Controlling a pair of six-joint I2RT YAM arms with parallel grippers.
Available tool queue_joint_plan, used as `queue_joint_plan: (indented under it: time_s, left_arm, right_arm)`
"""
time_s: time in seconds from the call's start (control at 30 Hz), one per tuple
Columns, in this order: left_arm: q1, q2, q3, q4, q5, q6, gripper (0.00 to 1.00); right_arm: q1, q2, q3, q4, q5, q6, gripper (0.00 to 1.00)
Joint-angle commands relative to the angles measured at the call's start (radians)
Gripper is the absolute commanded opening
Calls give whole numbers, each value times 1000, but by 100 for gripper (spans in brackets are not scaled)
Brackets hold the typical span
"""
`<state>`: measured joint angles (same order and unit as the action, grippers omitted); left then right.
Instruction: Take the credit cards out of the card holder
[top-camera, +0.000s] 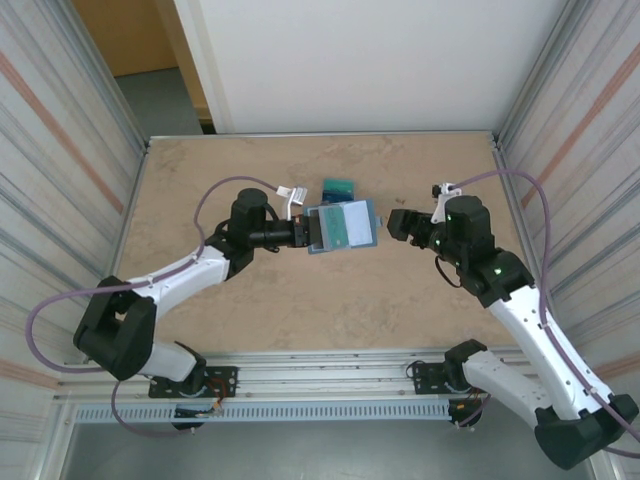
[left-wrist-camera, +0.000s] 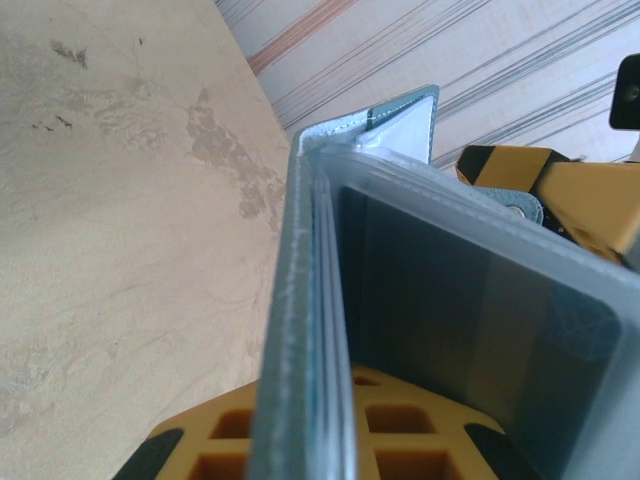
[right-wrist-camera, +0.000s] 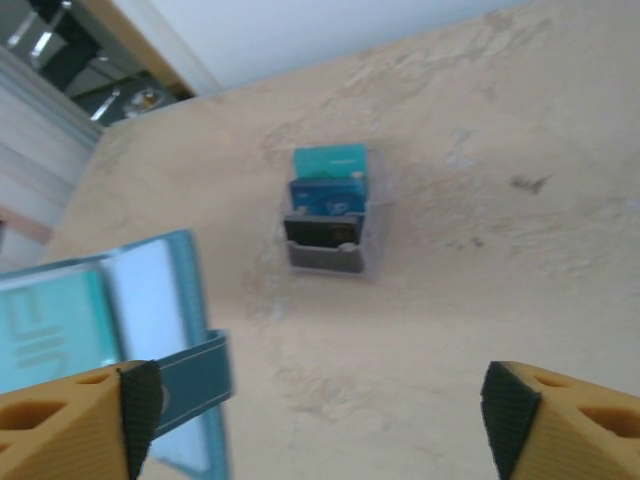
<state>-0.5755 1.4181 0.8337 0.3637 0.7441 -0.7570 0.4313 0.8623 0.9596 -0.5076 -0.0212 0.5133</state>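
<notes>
Left gripper (top-camera: 312, 232): clamped tight on the left edge of the card holder (top-camera: 343, 227), near the middle of the table (top-camera: 200, 180). From the left wrist the yellow fingers (left-wrist-camera: 230, 445) pinch the slate-blue cover edge-on.

Card holder: open, with its inner face turned up toward the overhead camera. It lies between the two grippers. Clear pockets line the inside, and a pale panel sits beside a teal card (right-wrist-camera: 45, 325) that remains in its slot.

Right gripper (right-wrist-camera: 320, 410): jaws spread wide with nothing between them. It hovers just beside the holder's right edge. From the right wrist, one finger (right-wrist-camera: 75, 420) overlaps a blue flap of the holder, and whether they touch cannot be told. The other finger hangs over bare table.

Credit cards: three stand upright in a small tray (right-wrist-camera: 325, 258) just beyond the holder, toward the far wall. The teal one (right-wrist-camera: 330, 160) is at the back and the blue one (right-wrist-camera: 328, 195) in front of it, then a black one.

Tray: resting on the table, apart from both grippers.
</notes>
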Motion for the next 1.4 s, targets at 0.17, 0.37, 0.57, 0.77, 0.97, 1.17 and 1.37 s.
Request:
queue_joint_plan:
  time_s: [0.17,0.37,0.57,0.77,0.97,1.17,1.37]
  left_arm:
    - [1,-2,27,13,29,14,0]
    - [0,-2,28,13,29,15,0]
    - [-1,3,33,12,39,15,0]
    - [0,-8,26,12,44,12,0]
    - [9,-41,2,-8,16,11,9]
    - [26,-63,-31,-4,4,1,20]
    - [70,-133,-107,-55,-73,-10,36]
  right_arm:
    - [-8,55,66,-12,-206,1,99]
    - [45,156,78,-11,-224,-38,95]
    - [86,238,85,25,-250,-60,78]
    - [92,298,91,53,-249,-50,52]
    - [70,251,60,100,-315,-27,15]
    - [58,240,19,152,-399,16,0]
    - [104,266,-5,145,-320,40,0]
